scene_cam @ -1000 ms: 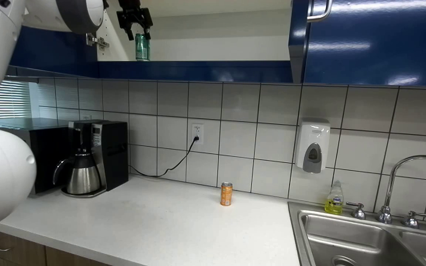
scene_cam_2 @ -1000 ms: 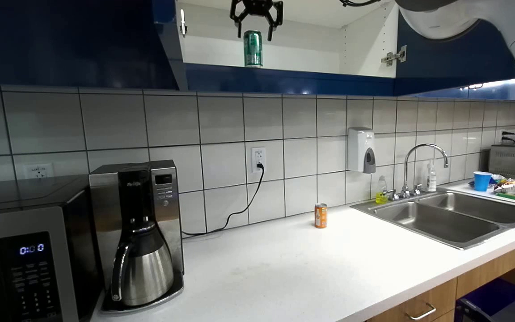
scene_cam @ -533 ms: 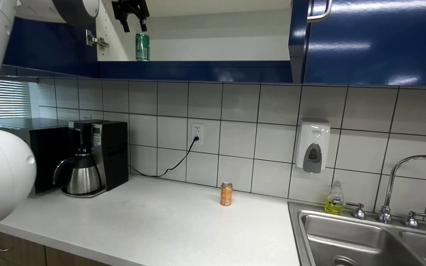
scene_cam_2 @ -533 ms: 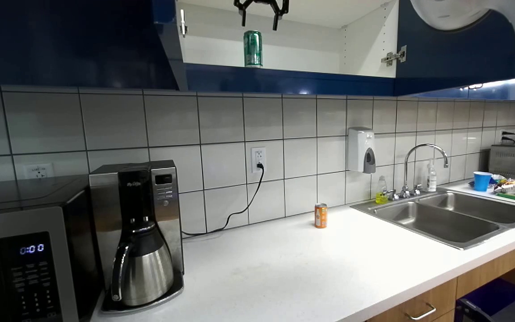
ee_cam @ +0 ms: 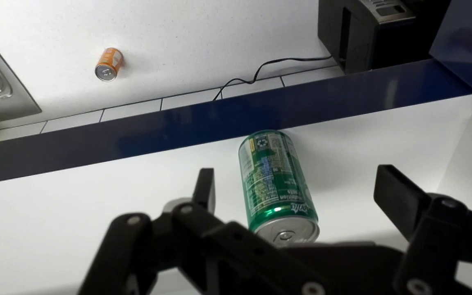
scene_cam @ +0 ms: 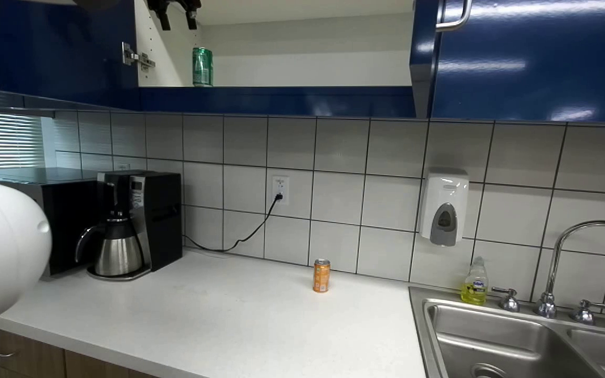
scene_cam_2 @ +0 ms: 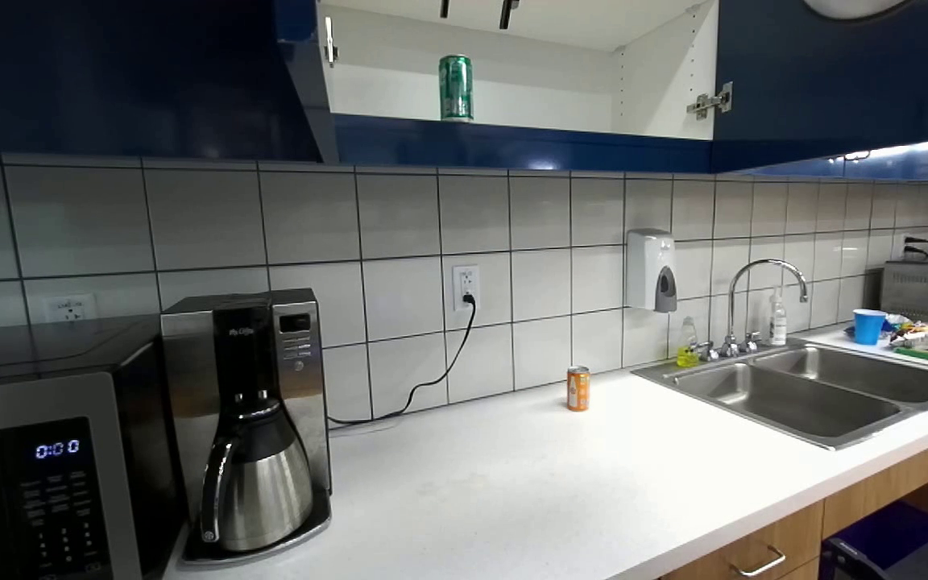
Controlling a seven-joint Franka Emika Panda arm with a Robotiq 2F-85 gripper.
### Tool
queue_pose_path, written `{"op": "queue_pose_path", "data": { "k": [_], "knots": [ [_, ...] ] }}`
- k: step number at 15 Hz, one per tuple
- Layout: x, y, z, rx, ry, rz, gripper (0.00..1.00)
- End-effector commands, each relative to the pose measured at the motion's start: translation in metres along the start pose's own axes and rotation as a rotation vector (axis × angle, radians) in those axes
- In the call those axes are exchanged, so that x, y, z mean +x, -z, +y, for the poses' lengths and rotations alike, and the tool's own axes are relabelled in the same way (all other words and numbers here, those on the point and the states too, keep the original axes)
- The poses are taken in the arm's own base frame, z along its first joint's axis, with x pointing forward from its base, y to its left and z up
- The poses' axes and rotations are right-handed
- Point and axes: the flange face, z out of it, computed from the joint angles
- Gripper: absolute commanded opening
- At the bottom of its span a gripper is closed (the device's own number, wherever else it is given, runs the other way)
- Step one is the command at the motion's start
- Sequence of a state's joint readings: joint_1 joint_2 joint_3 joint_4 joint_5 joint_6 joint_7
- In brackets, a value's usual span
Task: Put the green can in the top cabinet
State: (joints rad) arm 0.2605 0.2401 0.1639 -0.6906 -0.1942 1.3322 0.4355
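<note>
Green can [scene_cam: 202,67] stands in the cabinet [scene_cam: 302,65], my gripper [scene_cam: 179,26], jaws spread, having risen toward eleven o'clock in an exterior view, so placement looks done.

Sink [scene_cam_2: 826,387] and coffee maker [scene_cam_2: 245,362] show a kitchen.

Orange mini can [scene_cam: 321,276] standing upright on white counter [scene_cam: 229,320], lower half of frame in both exterior views. Coffee maker [scene_cam_2: 299,387] with steel carafe [scene_cam_2: 267,495] hogging lower left, microwave [scene_cam_2: 37,491] just beside it, display [scene_cam_2: 57,449] reading 0:00. Black cord [ee_cam: 291,59] plugged into wall outlet [scene_cam: 281,184], dead center in both. Right side: soap dispenser [scene_cam: 445,202] up on tile wall [scene_cam: 390,202], yellow dish soap bottle [scene_cam: 474,289] at back rim of double sink [scene_cam_2: 786,403], chrome gooseneck faucet [scene_cam: 553,270] near it.
</note>
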Motion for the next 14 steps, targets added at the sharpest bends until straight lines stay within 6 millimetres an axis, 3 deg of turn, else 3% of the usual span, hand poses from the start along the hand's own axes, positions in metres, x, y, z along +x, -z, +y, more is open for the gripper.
{"op": "queue_pose_path", "data": {
  "k": [1, 8, 14],
  "knots": [
    [-0.026, 0.014, 0.006, -0.005, 0.023, -0.034, 1.0],
    [-0.071, 0.019, 0.013, 0.014, 0.048, -0.063, 1.0],
    [-0.115, -0.005, 0.025, 0.045, 0.067, -0.114, 1.0]
  ]
}}
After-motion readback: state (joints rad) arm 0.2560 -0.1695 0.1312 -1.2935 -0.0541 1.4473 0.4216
